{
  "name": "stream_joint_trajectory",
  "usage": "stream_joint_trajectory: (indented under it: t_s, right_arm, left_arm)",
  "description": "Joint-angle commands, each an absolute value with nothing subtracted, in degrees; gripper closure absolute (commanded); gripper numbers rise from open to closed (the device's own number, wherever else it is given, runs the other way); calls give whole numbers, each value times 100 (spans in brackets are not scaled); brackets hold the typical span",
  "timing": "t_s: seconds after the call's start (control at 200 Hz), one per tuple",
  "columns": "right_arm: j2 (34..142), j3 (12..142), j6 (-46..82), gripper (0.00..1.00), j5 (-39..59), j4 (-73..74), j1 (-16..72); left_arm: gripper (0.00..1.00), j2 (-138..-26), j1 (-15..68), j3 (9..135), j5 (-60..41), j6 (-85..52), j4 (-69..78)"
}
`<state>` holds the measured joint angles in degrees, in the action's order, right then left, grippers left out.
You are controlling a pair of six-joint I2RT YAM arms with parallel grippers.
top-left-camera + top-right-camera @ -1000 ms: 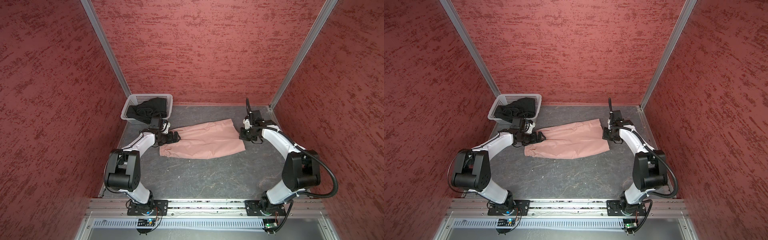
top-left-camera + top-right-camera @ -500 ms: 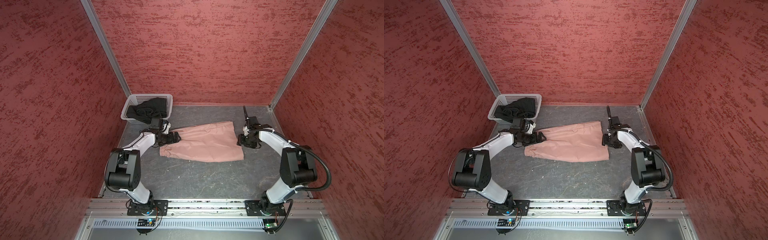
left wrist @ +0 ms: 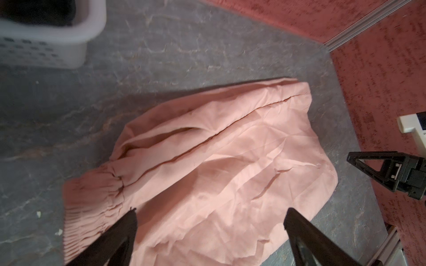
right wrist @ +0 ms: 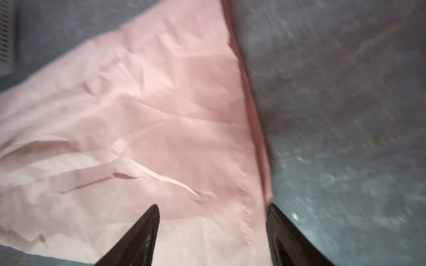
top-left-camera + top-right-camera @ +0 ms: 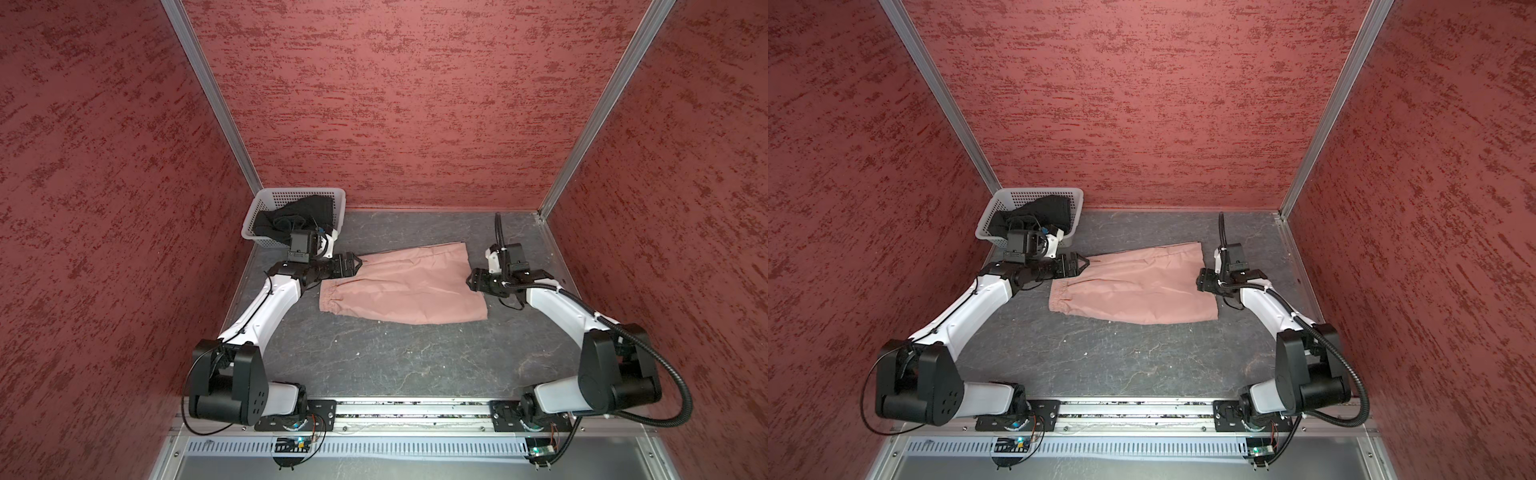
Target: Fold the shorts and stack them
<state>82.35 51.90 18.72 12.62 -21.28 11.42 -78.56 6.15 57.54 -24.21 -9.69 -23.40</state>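
Pink shorts [image 5: 402, 286] [image 5: 1133, 286] lie flat on the dark counter [image 5: 374, 365], a little past its middle toward 12 o'clock in both top views. The gathered waistband points to 9 o'clock and the leg hems to 3 o'clock. The cloth is smooth apart from light creases and a seam fold running lengthwise, clearest in the left wrist view [image 3: 219, 172].

Black shorts [image 5: 299, 214] [image 5: 1038, 212] sit bunched inside the white perforated basket [image 5: 299, 192] [image 5: 1038, 192], which stands in the counter's 10 o'clock corner, well apart from the pink pair.

The left tool [image 5: 356, 263] [image 5: 1082, 263] is at the pink shorts' 10 o'clock corner, by the waistband. Its fingers stand wide apart with nothing between them [image 3: 211, 210]; they are held well above the cloth.

The right tool [image 5: 473, 280] [image 5: 1201, 281] is at the 3 o'clock hem. Its wrist view is blurred but shows the fingers apart [image 4: 213, 207], one over the pink cloth [image 4: 138, 126] and one at the hem's edge, gripping nothing. It also appears beyond the hems in the left wrist view [image 3: 359, 165].
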Motion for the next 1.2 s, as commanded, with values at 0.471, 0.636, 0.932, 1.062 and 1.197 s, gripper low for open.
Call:
stream_joint_trajectory:
  t_s: [0.471, 0.636, 0.932, 1.062, 1.197]
  right_arm:
    - [11004, 6056, 3212, 23, 2021, 1122, 1687]
    - [10762, 6106, 2798, 21, 1558, 312, 1593]
    - [10064, 6323, 2393, 20, 1446, -603, 2162]
    - [10028, 6198, 2647, 20, 1347, -450, 2671]
    - [10299, 6310, 2732, 20, 1261, -523, 3001]
  left_arm:
    - [1, -10005, 67, 5782, -2833, -1405, -1074]
    - [1, -9668, 275, 6174, -2769, -1370, -1828]
    - [1, -8153, 220, 6700, -2642, -1643, -2762]
    - [1, -7674, 109, 6824, -2586, -1681, -3164]
    - [1, -7406, 45, 6751, -2382, -1636, -3500]
